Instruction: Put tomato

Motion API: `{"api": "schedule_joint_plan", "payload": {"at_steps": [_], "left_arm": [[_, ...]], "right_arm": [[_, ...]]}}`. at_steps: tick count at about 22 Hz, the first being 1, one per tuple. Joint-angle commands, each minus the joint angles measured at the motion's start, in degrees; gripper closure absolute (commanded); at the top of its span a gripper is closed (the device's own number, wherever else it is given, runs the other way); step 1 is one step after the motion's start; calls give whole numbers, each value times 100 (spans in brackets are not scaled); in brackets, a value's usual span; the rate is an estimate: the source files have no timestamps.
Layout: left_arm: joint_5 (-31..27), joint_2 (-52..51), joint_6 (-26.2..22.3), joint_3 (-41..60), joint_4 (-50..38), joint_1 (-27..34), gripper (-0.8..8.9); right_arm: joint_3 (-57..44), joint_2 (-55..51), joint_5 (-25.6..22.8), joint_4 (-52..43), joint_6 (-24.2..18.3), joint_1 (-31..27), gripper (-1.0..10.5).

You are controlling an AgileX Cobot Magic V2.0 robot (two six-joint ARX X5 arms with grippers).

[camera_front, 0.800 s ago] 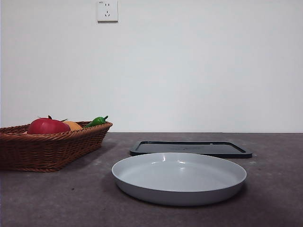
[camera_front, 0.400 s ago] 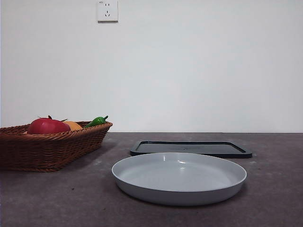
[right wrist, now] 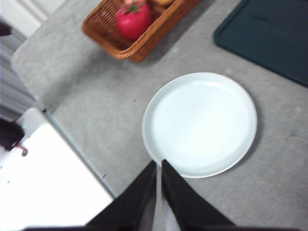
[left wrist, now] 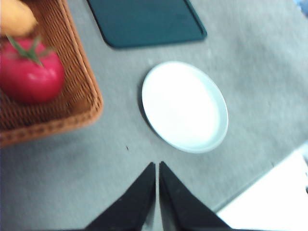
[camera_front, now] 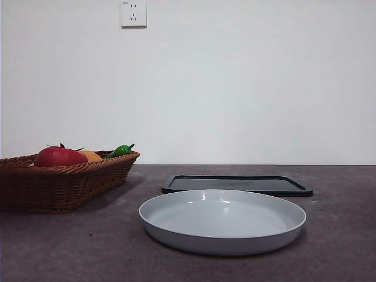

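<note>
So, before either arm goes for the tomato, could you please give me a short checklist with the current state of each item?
1. Tomato lies in the wicker basket, top exposed: ok.
2. Orange fruit sits close beside it and may crowd a grasp: cannot tell.
3. White plate holds nothing: ok.
4. Dark tray behind the plate holds nothing: ok.
5. Left gripper shut above bare table, needs opening: not ok.
6. Right gripper shut over the plate's edge: not ok.
</note>
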State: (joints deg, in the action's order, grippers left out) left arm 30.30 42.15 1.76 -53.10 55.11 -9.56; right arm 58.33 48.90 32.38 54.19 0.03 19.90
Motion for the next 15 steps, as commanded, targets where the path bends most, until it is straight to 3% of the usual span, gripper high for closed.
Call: {"api": "schedule_joint_plan", "payload": {"at_steps": [1, 6, 9, 13, 15], "left_arm": [[22, 50, -133, -107, -33, -26, 804], [22, 50, -131, -107, -72, -26, 802], [20, 50, -127, -107, -72, -26, 707], [15, 50, -109, -107, -72, -26, 438], [15, 52, -109, -107, -79, -26, 361]], "right_arm": [[105, 48, 13, 11, -190, 164, 941], [105, 48, 7, -11, -219, 258, 941], [105, 48, 2, -13, -219, 258, 914], [105, 48, -2, -13, -214, 258, 643], [105, 48, -9, -13, -205, 258, 531]]}}
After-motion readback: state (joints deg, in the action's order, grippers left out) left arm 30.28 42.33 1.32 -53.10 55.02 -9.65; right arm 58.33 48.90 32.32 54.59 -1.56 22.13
